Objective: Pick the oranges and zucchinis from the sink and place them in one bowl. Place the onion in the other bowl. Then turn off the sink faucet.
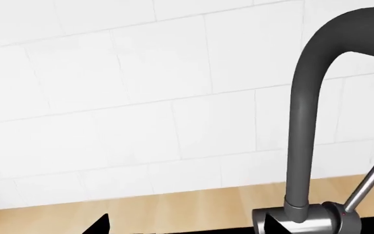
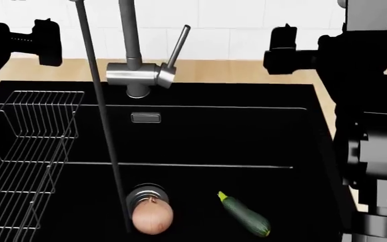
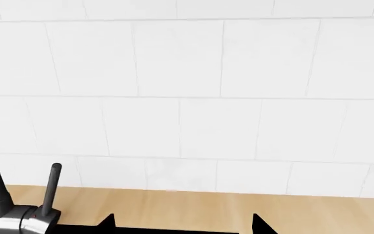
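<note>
Sink (image 2: 200, 136): set into the wooden counter (image 2: 241, 70), tiled wall (image 2: 234, 20) behind. Faucet (image 2: 136, 73): on the counter at the sink's rear edge, left of centre. Wire rack (image 2: 28, 156): inside the sink, left side. Onion (image 2: 152, 217): on the sink floor, just in front of the drain (image 2: 145, 194). Zucchini (image 2: 245, 215): sink floor, right of the onion, apart from it.

a rendered kitchen, seen at its sink corner. a black basin sink (image 2: 247, 131) is set into a pale wooden countertop (image 2: 247, 70), with a brushed-steel faucet (image 2: 139, 73) at the far edge and white wall tiles (image 3: 200, 97) behind. a wire rack (image 2: 25, 151) sits at the left; an onion (image 2: 152, 217) and a zucchini (image 2: 246, 214) lie near the drain (image 2: 146, 193).
</note>
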Motion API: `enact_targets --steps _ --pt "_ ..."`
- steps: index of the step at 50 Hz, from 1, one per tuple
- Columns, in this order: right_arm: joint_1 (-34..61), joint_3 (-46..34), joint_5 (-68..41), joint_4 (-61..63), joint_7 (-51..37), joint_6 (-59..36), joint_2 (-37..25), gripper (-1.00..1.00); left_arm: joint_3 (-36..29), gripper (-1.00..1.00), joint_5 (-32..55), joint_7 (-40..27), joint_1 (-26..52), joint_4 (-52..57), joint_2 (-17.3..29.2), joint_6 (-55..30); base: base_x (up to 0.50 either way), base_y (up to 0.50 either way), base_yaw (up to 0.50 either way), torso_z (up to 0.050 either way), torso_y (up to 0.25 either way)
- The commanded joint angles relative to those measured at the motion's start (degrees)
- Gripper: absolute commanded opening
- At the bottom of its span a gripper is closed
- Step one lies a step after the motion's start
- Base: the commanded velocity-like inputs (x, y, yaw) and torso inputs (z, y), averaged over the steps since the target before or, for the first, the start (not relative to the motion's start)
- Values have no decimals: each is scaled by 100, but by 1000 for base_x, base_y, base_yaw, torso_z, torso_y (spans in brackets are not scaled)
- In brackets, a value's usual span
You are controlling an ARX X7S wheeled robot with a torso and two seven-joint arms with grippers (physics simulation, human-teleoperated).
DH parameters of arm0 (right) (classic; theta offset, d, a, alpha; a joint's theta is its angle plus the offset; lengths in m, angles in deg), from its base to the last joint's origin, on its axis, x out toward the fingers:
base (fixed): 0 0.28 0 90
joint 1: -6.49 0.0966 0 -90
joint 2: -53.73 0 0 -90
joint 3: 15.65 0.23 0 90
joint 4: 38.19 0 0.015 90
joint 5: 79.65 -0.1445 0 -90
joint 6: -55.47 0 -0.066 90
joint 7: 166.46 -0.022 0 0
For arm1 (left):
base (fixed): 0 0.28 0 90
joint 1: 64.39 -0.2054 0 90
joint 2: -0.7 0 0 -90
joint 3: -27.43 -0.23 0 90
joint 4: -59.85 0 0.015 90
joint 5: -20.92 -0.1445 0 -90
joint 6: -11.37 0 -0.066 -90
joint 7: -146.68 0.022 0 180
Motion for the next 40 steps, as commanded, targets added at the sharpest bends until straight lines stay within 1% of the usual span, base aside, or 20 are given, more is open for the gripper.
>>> enact_targets --steps 1,10,18,22,24,27,30,31,33,34,35,36,40 --pt "-72 35 5 -63 45 83 -2 100 74 100 80 114 -136 -122 36 209 266 0 0 0 0" --pt "-80 -47 31 -61 47 63 -10 100 83 100 112 115 -157 -117 57 202 240 0 0 0 2" --pt "-87 -73 41 -68 15 43 -15 100 72 100 135 122 -174 -66 72 170 99 0 0 0 0" --pt "-53 -54 -45 -18 59 -224 -15 100 69 100 151 118 -235 18 90 134 14 0 0 0 0" --pt "-34 -201 -7 -37 147 -328 -35 100 45 100 132 125 -257 -77 90 207 0 0 0 0 0" --pt "13 -254 -91 -73 280 -660 -48 100 38 100 139 135 -297 -43 117 189 0 0 0 0 0" --pt "181 -599 -171 -89 644 -1423 -94 100 35 100 146 130 -315 -16 126 174 0 0 0 0 0" --pt "196 -695 -195 14 749 -1537 -117 100 38 100 151 134 -330 1 139 169 0 0 0 0 0" --pt "273 -957 -336 137 1100 -2124 -166 100 42 100 156 134 -362 -16 140 206 0 0 0 0 0" --pt "253 -1214 -414 291 1349 -2437 -220 100 48 100 164 133 -384 -17 133 234 0 0 0 0 0" --pt "245 -1364 -411 350 1397 -2658 -245 100 72 100 188 145 -409 24 138 260 0 0 0 0 0" --pt "211 -1495 -348 438 1388 -2632 -282 100 78 100 198 147 -416 37 142 254 0 0 0 0 0" --pt "228 -1777 -502 456 1703 -3162 -342 100 106 100 222 157 -407 28 171 263 0 0 0 0 0"
